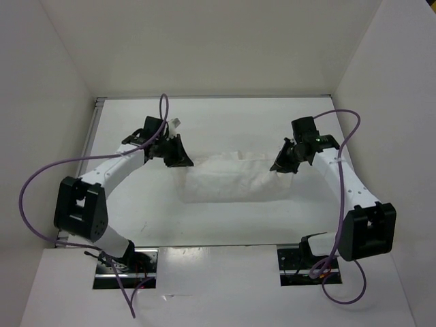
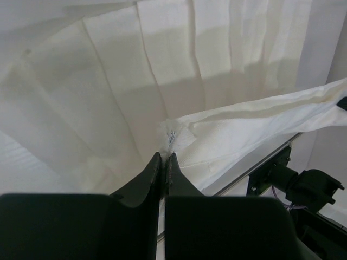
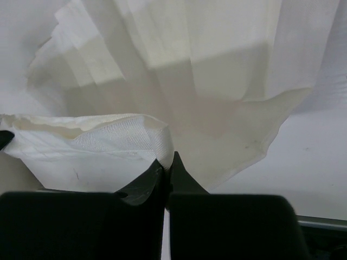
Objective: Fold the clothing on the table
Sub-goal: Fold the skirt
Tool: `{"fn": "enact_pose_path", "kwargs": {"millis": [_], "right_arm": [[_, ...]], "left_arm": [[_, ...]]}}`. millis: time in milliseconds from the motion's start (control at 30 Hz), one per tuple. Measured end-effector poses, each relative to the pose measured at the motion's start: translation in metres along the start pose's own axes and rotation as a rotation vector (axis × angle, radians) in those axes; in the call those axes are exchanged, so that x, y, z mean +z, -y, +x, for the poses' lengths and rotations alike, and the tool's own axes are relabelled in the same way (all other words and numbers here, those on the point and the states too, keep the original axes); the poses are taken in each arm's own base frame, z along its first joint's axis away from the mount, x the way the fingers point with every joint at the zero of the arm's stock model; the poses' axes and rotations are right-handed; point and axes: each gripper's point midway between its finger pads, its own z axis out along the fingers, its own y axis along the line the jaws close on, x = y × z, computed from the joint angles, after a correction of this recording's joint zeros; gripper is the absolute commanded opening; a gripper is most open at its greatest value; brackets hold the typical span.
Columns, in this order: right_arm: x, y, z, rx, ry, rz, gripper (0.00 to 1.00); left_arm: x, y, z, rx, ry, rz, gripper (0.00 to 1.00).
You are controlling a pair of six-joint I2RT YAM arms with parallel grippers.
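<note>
Two arms, one garment, one table; you are viewing them as listed.

1. Clothing (image 1: 231, 178): white, thin and pleated. It is lying near the middle of the table (image 1: 225, 122), spreading between the two arms. Its far part is resting on the surface, and each near corner is sitting in a gripper.

2. Left gripper (image 1: 178, 158): you are pinching the garment's near left corner with it. In the left wrist view the jaws are pressing together on a small stitched point of fabric, with no gap showing between them. Broad pleats are fanning out beyond, and a flat band of cloth is running off to the right.

3. Right gripper (image 1: 285, 163): you are clamping the near right corner here. In the right wrist view the jaws are closing tight on a rolled, woven edge, and the pleated part is spreading beyond it down to the table.

4. Purple cables (image 1: 41, 178): one is looping out from each arm, clear of the garment.

5. White walls (image 1: 218, 48): these are enclosing the table at the left, right and far sides.
</note>
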Motion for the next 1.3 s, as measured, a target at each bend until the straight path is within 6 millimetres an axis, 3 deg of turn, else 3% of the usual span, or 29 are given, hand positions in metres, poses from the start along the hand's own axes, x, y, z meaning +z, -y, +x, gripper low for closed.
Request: {"fn": "enact_pose_path", "kwargs": {"millis": [267,400,533,633,800,1000,1300], "right_arm": [[-0.024,-0.012,0.015,-0.015,-0.035,-0.087,0.0],[-0.034,-0.02,0.014,-0.03,-0.036,-0.116,0.0],[-0.031,-0.03,0.002,-0.053,-0.036,-0.12,0.0],[-0.017,-0.034,-0.011,-0.068,-0.04,-0.097,0.02],[0.015,-0.036,-0.034,-0.088,-0.033,-0.049,0.02],[0.056,-0.038,-0.061,-0.101,-0.019,-0.001,0.02],[0.1,-0.035,-0.08,-0.111,-0.016,0.047,0.04]], "left_arm": [[-0.059,0.019,0.017,-0.008,0.095,0.013,0.02],[-0.062,0.016,0.016,-0.014,0.107,-0.004,0.02],[-0.042,0.0,0.013,-0.049,0.067,-0.052,0.02],[-0.024,-0.01,0.002,-0.068,0.045,-0.091,0.02],[0.004,-0.021,-0.029,-0.069,0.067,-0.139,0.01],[0.038,-0.04,-0.052,-0.083,0.069,-0.197,0.01],[0.063,-0.057,-0.064,-0.095,0.063,-0.249,0.01]]}}
